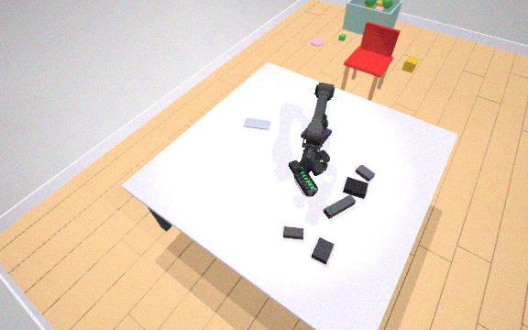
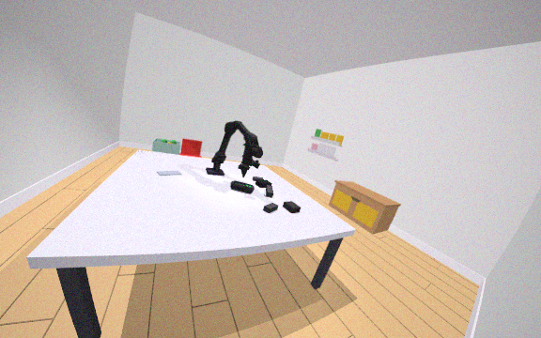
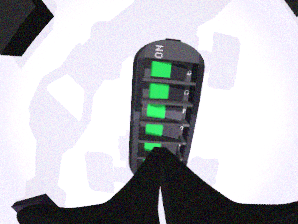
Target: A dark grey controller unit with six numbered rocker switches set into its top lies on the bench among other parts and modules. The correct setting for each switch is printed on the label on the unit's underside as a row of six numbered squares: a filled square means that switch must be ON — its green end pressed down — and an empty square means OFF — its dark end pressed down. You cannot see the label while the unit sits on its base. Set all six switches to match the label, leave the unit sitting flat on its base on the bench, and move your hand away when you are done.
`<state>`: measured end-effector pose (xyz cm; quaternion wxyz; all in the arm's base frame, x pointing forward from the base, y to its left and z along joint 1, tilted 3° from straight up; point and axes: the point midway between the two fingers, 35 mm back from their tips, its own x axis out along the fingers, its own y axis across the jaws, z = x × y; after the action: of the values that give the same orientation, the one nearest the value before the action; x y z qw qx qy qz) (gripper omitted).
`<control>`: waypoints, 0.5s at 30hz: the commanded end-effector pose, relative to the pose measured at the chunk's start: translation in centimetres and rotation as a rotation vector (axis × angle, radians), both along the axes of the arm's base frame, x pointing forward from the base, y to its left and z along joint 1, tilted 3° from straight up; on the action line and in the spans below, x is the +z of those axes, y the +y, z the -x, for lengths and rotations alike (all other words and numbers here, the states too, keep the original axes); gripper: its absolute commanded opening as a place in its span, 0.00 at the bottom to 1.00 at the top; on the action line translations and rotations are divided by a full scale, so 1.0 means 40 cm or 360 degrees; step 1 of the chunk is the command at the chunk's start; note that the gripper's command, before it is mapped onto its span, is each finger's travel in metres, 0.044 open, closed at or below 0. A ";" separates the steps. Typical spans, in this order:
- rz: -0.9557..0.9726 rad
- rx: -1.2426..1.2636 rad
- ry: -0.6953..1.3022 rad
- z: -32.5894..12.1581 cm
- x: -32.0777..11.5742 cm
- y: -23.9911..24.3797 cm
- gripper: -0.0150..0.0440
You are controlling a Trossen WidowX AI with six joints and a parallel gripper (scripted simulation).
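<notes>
The dark grey controller unit sits with its switch side up on the table. In the wrist view it runs up and down the middle, with "ON" printed at its far end on the left. Five green switch ends show down its left side; the sixth, nearest me, is mostly covered by the fingers. I cannot tell surely which ends are pressed down. The underside label is hidden. My gripper is shut and empty, its tips above the near end of the unit.
Several dark modules lie around the unit, among them a square one, a long bar, a small block and another block. A pale flat plate lies away on the other side.
</notes>
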<state>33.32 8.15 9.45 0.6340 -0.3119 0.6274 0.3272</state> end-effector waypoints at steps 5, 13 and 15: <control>0.0007 -0.0002 0.0022 -0.050 -0.006 0.073 0.25; 0.0007 -0.0002 0.0022 -0.052 -0.028 0.076 0.25; 0.0007 -0.0002 0.0022 -0.052 -0.036 0.077 0.25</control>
<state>35.53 11.19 8.58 0.6311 -0.3132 0.6291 0.3284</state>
